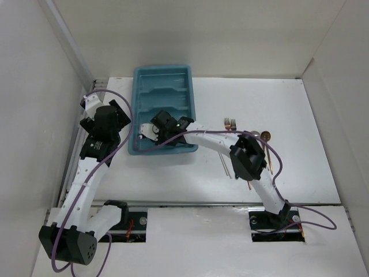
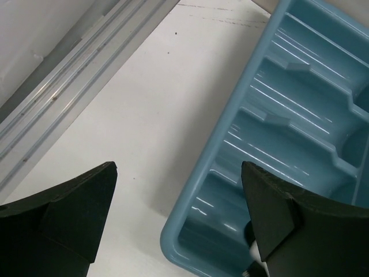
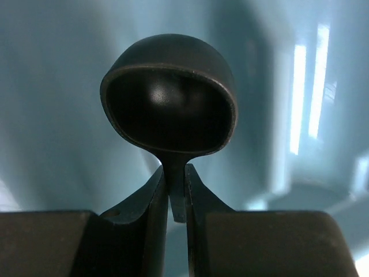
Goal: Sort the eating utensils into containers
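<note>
Right end effector (image 3: pixel 176 196) gripped round-bowled spoon (image 3: pixel 170 98) by its neck, bowl at 12 o'clock over teal cutlery tray (image 3: pixel 57 86), evidently for release; left end effector (image 2: pixel 179 167) stood apart.

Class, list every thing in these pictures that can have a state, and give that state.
tray: flat on the table, visible compartments without utensils.
round-bowled spoon: gripped by its neck, held over the tray.
right gripper: shut on the round-bowled spoon.
left gripper: open, holding nothing, beside the tray's corner.
copper forks: lying loose on the table, unsorted.
</note>
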`<act>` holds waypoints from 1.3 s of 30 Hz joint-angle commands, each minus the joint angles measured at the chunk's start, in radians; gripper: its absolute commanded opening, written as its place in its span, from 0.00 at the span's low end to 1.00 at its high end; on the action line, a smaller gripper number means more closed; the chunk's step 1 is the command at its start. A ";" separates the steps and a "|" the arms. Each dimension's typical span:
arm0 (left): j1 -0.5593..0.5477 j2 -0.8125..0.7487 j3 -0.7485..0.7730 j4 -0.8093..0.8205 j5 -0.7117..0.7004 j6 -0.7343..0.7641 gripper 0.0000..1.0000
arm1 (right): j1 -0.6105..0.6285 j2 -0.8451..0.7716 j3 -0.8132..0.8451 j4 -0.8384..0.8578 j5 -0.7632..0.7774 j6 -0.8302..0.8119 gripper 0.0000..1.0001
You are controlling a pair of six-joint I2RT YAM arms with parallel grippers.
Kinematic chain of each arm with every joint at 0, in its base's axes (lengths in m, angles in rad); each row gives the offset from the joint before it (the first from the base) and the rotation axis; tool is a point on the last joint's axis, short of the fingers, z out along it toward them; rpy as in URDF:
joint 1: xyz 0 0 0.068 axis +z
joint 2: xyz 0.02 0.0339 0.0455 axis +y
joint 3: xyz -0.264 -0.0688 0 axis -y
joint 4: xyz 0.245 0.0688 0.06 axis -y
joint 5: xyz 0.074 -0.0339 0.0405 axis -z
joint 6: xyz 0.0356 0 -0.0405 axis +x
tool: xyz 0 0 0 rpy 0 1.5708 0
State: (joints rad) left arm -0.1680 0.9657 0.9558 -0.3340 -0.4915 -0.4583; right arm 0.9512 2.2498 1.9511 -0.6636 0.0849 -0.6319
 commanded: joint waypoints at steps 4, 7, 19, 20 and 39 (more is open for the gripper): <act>-0.001 -0.028 0.012 0.029 -0.015 0.001 0.87 | 0.058 0.031 0.032 0.041 -0.095 0.004 0.07; -0.001 -0.028 0.003 0.029 -0.006 0.001 0.87 | 0.058 0.080 0.115 0.025 -0.096 0.014 0.17; -0.001 -0.028 -0.006 0.038 0.014 0.010 0.87 | 0.038 -0.074 0.144 -0.017 0.162 0.060 0.78; -0.001 -0.028 -0.006 0.038 0.014 0.010 0.87 | 0.022 -0.146 0.144 -0.018 0.162 0.128 0.80; 0.009 0.079 -0.037 0.145 0.241 0.237 0.84 | -0.926 -0.702 -0.776 -0.042 -0.082 0.638 0.52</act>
State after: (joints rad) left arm -0.1631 1.0019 0.9051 -0.2546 -0.4011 -0.3344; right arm 0.0654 1.5665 1.1801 -0.6750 0.0040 -0.0391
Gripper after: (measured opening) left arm 0.842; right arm 0.517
